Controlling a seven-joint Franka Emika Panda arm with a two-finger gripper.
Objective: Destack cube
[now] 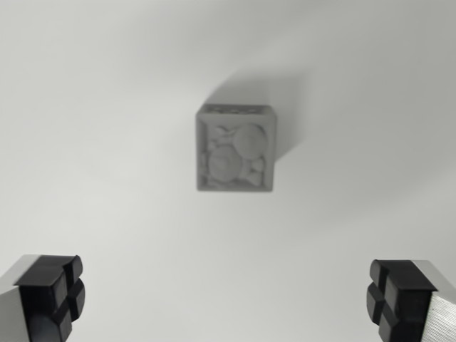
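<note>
Grey and blurred, the cube [236, 148] sits on the pale tabletop [85, 107], well above and between the fingers of the wide-open, empty gripper [226, 299].

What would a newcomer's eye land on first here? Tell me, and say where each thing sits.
First the grey cube, alone just above the middle of the wrist view, its top face carved with round shapes and a soft shadow spreading up and to the wrist view's right. Next the two black fingertips in the bottom corners, set wide apart with nothing between them. Everything else is plain pale surface; the picture is slightly blurred.
</note>
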